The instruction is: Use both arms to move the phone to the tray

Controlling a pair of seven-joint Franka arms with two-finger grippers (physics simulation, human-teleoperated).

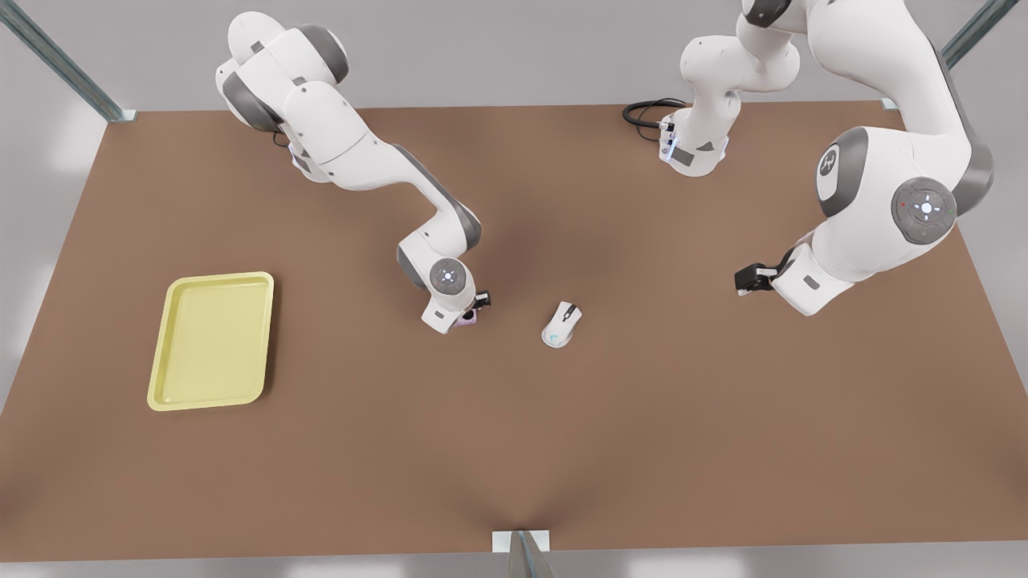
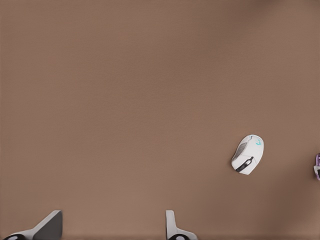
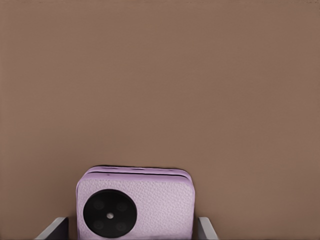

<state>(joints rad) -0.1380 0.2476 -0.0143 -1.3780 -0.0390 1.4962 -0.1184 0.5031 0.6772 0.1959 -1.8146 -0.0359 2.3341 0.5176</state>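
R gripper [image 1: 474,309] low near tabletop [image 1: 514,449] centre, fingers [image 3: 55,227] either side of phone [image 3: 135,202], pinching or nearly so. Phone between them, left of white mouse [image 1: 561,324], well right of tray [image 1: 210,340]. Judged stiff, light, smooth-edged; best gripped across flat sides, mid-body. L gripper [image 1: 748,278] at far right, spread, waiting.

No readable words, brand names or numbers appear anywhere. The only sign-like marks are a small white emblem on a dark round cap of one arm [image 1: 829,167], a small cyan logo on the white mouse and tiny coloured dots on the arms' joint discs.
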